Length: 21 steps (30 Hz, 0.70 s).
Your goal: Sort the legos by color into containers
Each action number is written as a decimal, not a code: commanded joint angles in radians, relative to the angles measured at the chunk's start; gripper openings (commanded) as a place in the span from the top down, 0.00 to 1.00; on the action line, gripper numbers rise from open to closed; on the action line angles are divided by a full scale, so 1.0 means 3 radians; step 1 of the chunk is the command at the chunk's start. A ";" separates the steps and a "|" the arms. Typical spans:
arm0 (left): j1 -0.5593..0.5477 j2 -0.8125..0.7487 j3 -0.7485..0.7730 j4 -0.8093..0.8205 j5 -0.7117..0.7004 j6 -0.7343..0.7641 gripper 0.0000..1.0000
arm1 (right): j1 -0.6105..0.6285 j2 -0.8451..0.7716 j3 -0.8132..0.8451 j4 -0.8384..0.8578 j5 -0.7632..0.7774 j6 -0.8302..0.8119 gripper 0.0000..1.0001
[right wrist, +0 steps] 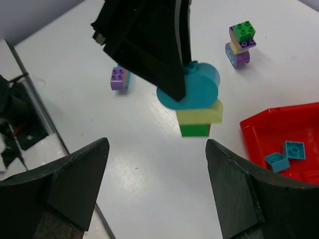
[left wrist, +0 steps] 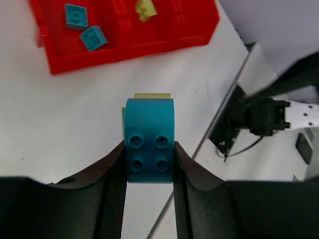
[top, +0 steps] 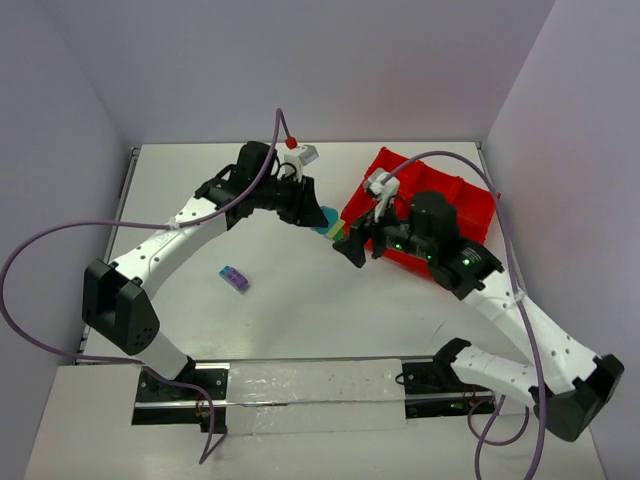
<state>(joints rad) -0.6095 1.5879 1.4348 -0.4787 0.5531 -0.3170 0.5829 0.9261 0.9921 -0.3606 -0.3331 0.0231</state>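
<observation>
Legos clump (top: 329, 221): a teal round-ended plastic brick (left wrist: 149, 142) stacked over a yellow-green brick (right wrist: 199, 112) and a green brick (right wrist: 194, 130); it is held well clear of the white table (top: 300, 320).
Left claw (top: 312, 212): clamped on the teal brick's sides.
Right claw (right wrist: 157, 184): fingers spread wide with nothing between them, the clump just ahead.
Red plastic divided tray (left wrist: 124, 55): just beyond the left claw's clump. It holds two teal square bricks (left wrist: 93, 38) in one compartment and a yellow-green piece (left wrist: 145, 9) in the next. Only the left wrist view shows that piece.
Purple brick (right wrist: 118, 78): on the table, ahead-left of the right claw.
Multicolour stack (right wrist: 240, 45): green-topped and farthest ahead; only the right wrist view shows it.
</observation>
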 commanded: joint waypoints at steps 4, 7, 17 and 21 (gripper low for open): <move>0.0012 -0.0028 0.0091 0.0321 0.0656 0.0011 1.00 | 0.0407 0.0501 0.0291 -0.0053 0.0965 -0.0488 0.17; 0.0012 -0.0042 0.0089 0.0344 0.0691 0.0008 1.00 | 0.0445 0.0584 0.0341 -0.0080 0.1096 -0.0460 0.18; 0.0015 -0.0155 0.0012 0.0306 0.0838 0.0235 1.00 | 0.0273 0.0207 0.0145 0.0107 0.0579 -0.0109 0.13; 0.0100 -0.0233 0.0015 0.0319 0.0648 0.0071 1.00 | -0.0101 -0.0117 0.0027 0.0196 0.0119 0.0225 0.13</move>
<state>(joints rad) -0.6047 1.5808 1.4302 -0.4369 0.7573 -0.2817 0.6241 0.9831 1.0157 -0.3717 -0.1667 -0.0042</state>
